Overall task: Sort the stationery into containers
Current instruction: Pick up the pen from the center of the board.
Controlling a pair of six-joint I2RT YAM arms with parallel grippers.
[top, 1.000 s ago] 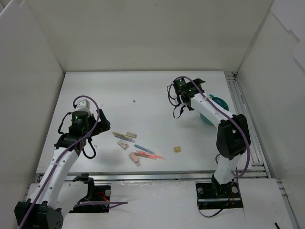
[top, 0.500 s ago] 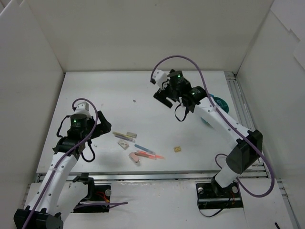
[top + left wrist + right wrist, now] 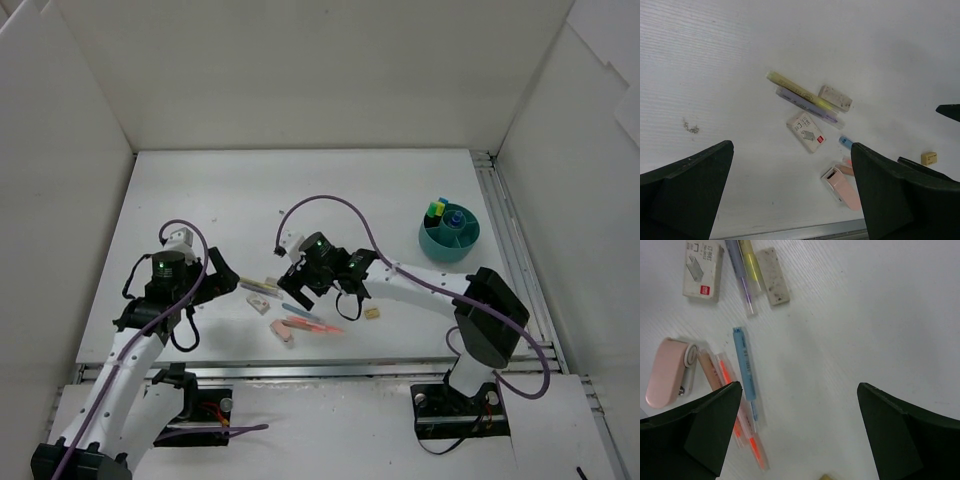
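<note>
Hovering right hand (image 3: 799, 432) spread apart, left hand (image 3: 792, 192) likewise, tan cube (image 3: 826, 477) cut off

Right end effector (image 3: 298, 283), previously at the far right over the teal tub (image 3: 440, 249), now hangs at centre above the loose stationery (image 3: 290, 312). The tub is now uncovered, its contents visible. Left end effector (image 3: 222, 272) sits slightly nearer.
</note>
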